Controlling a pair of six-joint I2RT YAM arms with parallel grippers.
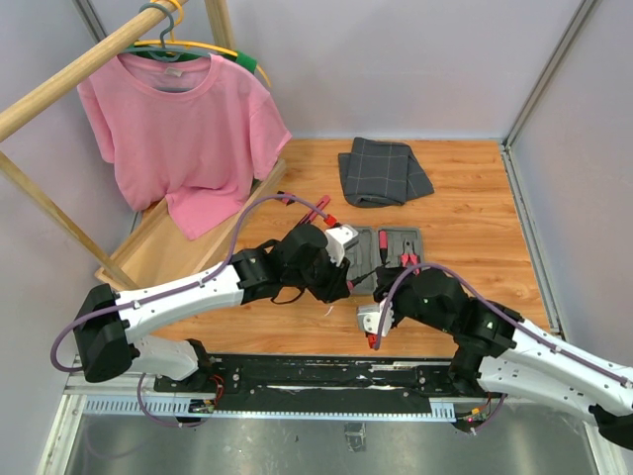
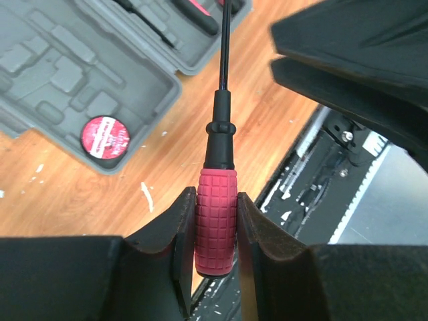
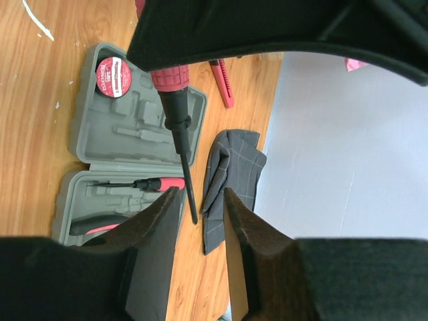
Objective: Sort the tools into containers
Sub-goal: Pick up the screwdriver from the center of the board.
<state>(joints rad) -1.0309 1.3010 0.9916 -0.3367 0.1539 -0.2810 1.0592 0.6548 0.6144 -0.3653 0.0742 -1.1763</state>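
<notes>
Left tool (image 2: 215,204) clenched on the red handle of the screwdriver (image 2: 216,231), held above the bench (image 2: 67,200), shaft reaching past the edge of the grey case (image 2: 40,93). Right tool (image 3: 202,200) released, jaws apart near the shaft tip, gripping nothing. Best to level the shaft and line it up with a long free slot before lowering. Beyond the case lies a folded cloth (image 3: 231,167).

The top view looks steeply down from above the near edge over the whole wooden worktop (image 1: 475,228). Close in, the left wrist view faces right past the left claw (image 2: 215,200), and the right wrist view faces far past the right claw (image 3: 200,197). All three share the grey moulded plastic tool case (image 1: 391,252) (image 2: 67,80) (image 3: 134,134).
</notes>
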